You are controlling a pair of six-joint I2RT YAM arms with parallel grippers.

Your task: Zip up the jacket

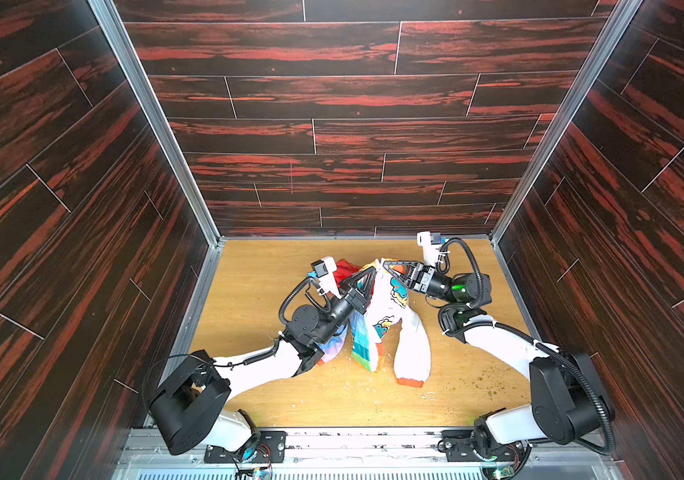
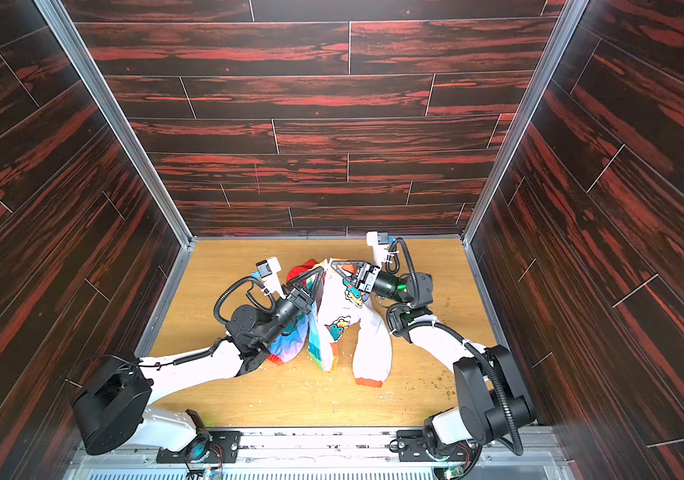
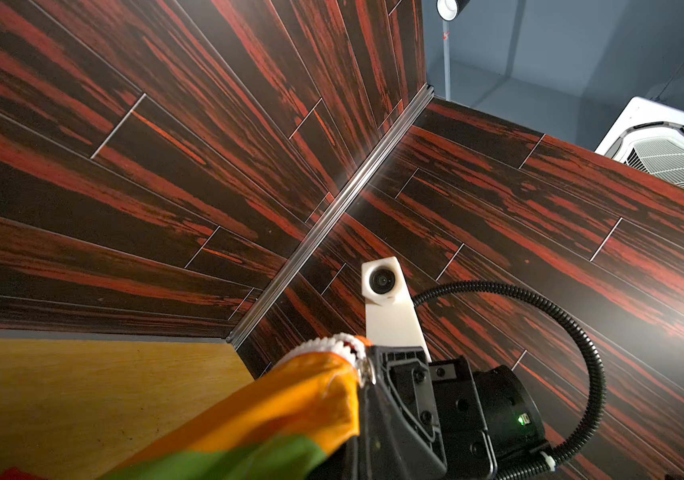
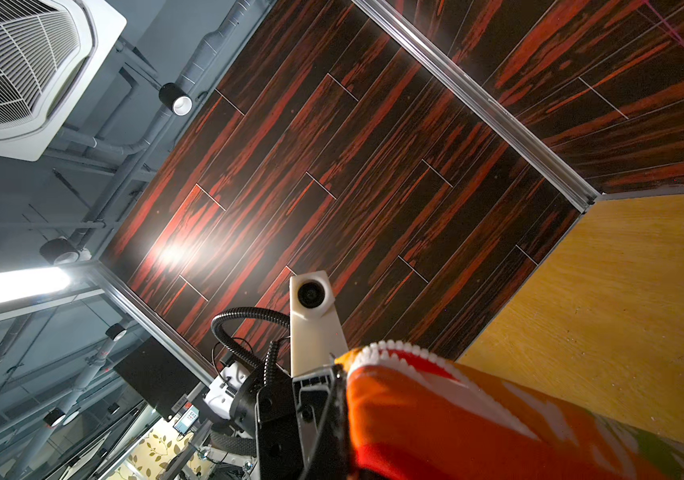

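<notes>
Dark red plank walls [image 1: 332, 104] on three sides, wood table [image 1: 257, 291] underneath. The jacket [image 1: 390, 307] hangs from the two grippers. Its top edge is lifted, and the hem and sleeves trail on the table below them. Left gripper [image 1: 374, 269] and right gripper [image 1: 385, 262] are both clamped on that top edge, fingertips almost touching.

The wrist views show zip teeth [image 3: 323, 343] curling over the orange trim right at the pinch. There's a small metal bit [image 3: 367, 371] at the left gripper's fingers. It may be the slider, can't confirm. I also can't tell how far the zip is closed.

My read of the step: they're tensioning the zip line. One gripper should anchor while the other pulls along the teeth, not across them. That keeps the fabric flat so trim doesn't jam the slider.

Room: open table beyond the fingertips up to the back wall, plenty to either side. The tight spot is between the fingertips, so the risk there is a clash. Crumbs [image 1: 494, 384] lie well to the near side of the right gripper, irrelevant.
</notes>
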